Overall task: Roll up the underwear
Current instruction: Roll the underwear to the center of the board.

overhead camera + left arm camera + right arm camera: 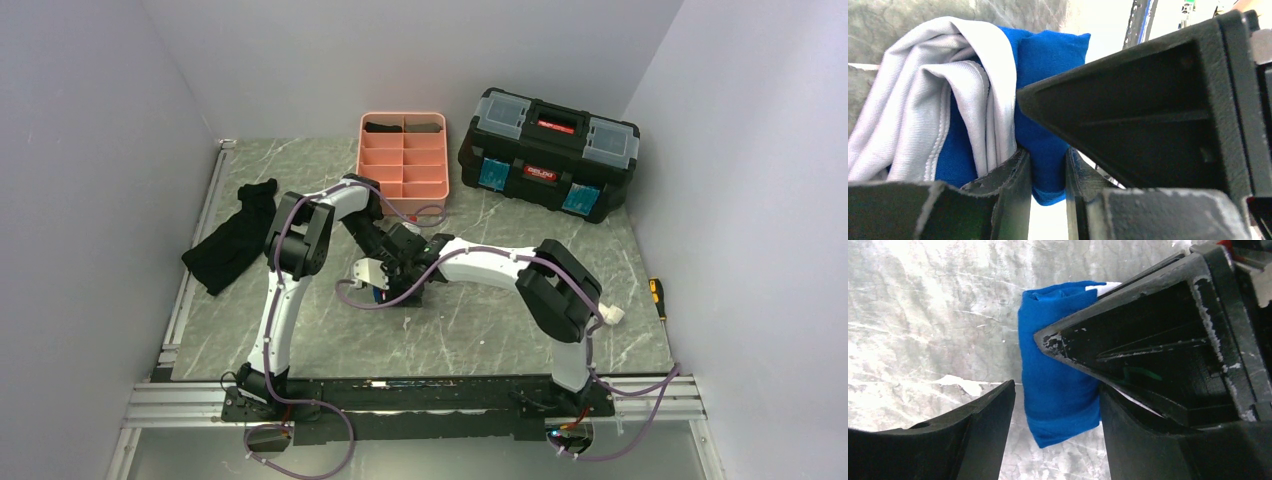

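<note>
The underwear [1048,65] is a bright-blue bundle with a white-grey lining folded out on its left side. My left gripper [1047,160] is shut on its lower blue fold, both fingers pressed against the cloth. In the right wrist view the underwear [1058,340] hangs as a compact blue roll above the marbled table. My right gripper [1055,390] stands open around it: the right finger touches the cloth, the left finger [983,425] is apart from it. From above, both grippers meet at mid-table [395,275], with a bit of the blue underwear [377,294] showing beneath them.
A pink tray [403,170] with dark fabric rolls [405,126] in its back compartments stands behind the grippers. To its right is a black toolbox [548,150]. A black cloth garment [235,240] lies at the left edge. A yellow-handled tool [655,295] lies at the right edge.
</note>
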Motion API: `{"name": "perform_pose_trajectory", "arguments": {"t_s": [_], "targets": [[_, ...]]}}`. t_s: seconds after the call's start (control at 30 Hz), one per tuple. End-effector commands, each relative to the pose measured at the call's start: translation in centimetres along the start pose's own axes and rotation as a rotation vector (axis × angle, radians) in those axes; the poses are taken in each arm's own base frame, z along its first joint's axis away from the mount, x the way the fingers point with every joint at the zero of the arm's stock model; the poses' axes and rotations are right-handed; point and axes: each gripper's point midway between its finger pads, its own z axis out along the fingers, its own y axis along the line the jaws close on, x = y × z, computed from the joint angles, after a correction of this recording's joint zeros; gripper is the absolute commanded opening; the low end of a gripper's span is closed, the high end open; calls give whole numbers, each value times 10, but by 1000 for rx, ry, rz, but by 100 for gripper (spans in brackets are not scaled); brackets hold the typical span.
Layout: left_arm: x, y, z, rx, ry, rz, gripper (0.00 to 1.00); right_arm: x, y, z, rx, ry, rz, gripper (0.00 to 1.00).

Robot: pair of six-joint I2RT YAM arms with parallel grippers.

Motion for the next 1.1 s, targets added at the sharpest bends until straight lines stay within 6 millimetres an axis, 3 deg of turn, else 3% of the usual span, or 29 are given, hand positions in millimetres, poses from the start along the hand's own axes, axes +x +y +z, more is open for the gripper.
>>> {"name": "perform_pose_trajectory", "arguments": {"t_s": [0.0,0.43,0.57,0.7,0.83,1.07], "targets": [[0,24,-1,-34,-1,67,0,-14,-16,3,45,-24,-33,65],[0,24,-1,-33,-2,66,0,-1,-7,23,-6,9,-37,59],[0,25,-1,-42,0,62,0,9,2,30,-44,32,-25,47],[-1,27,-2,-60,-3,57,4,19,13,32,-85,64,-6,26],[0,34,-2,-107,0,26,15,29,24,28,-119,104,24,0],[-3,29,-4,-133,-40,12,47,66,48,17,-139,229,126,0]]}}
